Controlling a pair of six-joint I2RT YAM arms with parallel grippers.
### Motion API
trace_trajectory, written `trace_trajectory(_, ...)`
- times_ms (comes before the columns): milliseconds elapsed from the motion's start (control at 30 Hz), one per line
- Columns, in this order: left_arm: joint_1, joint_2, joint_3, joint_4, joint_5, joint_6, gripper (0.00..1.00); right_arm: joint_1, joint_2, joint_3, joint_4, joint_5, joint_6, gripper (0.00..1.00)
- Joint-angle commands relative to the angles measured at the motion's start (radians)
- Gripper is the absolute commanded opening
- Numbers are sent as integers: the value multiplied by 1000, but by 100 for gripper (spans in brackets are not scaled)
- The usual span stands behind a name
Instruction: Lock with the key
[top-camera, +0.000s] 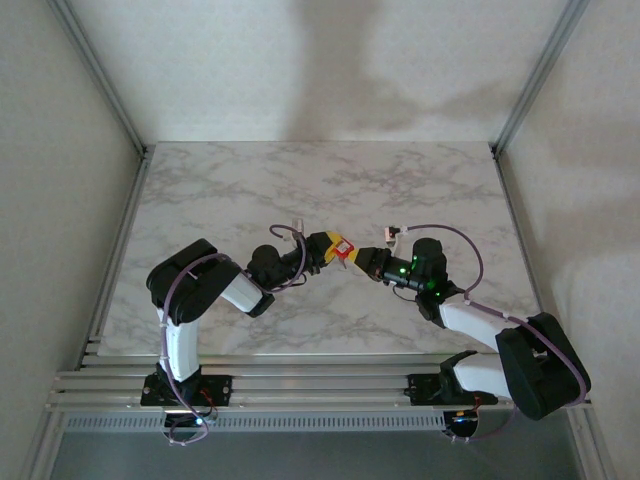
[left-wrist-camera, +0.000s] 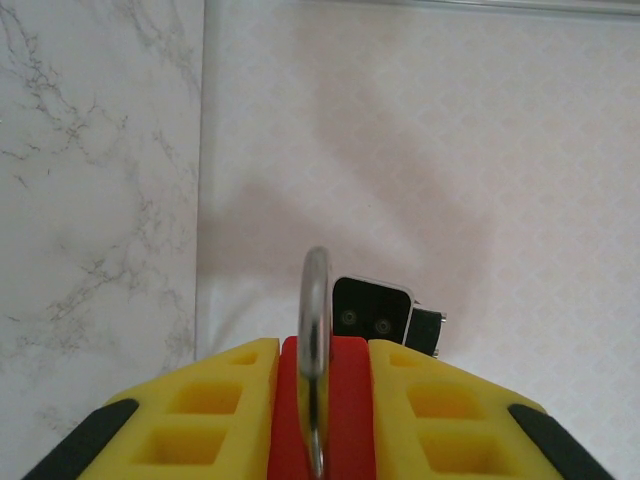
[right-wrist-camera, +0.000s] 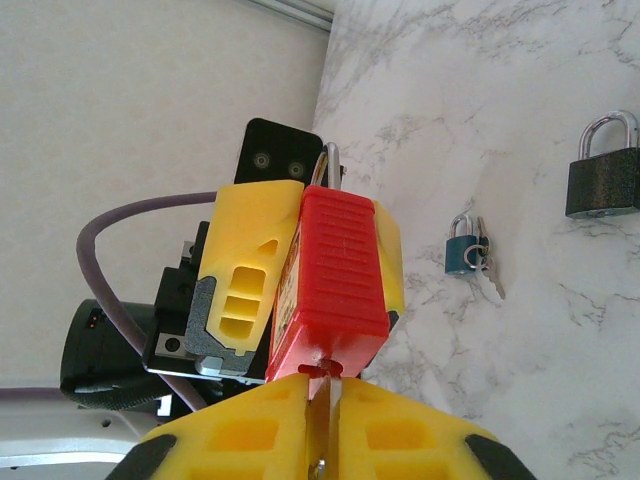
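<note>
1. The red padlock (right-wrist-camera: 335, 270) hangs in the air over the near middle of the bench (top-camera: 250, 190). The left fingers (left-wrist-camera: 225, 400) clench its flat sides, and its steel shackle (left-wrist-camera: 316, 300) stands free.
2. The right fingers (right-wrist-camera: 400, 430) pinch shut on the thin key (right-wrist-camera: 322, 375), which meets the padlock's underside.
3. The body looks like hard, light, slick plastic. Gripping it by the flat sides should resist twisting.
4. The key is small and stiff, so it is best held squarely by its head or it may slip while turning.
5. The bench is smooth and marble-patterned. A blue padlock (right-wrist-camera: 463, 255) with keys and a dark padlock (right-wrist-camera: 603, 180) lie well apart on it. Plain white walls (top-camera: 300, 70) enclose it.
</note>
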Motion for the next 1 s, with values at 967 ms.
trace_trajectory(967, 10, 27, -49, 194, -133, -69, 0, 0, -7, -21, 39, -4, 4, 0)
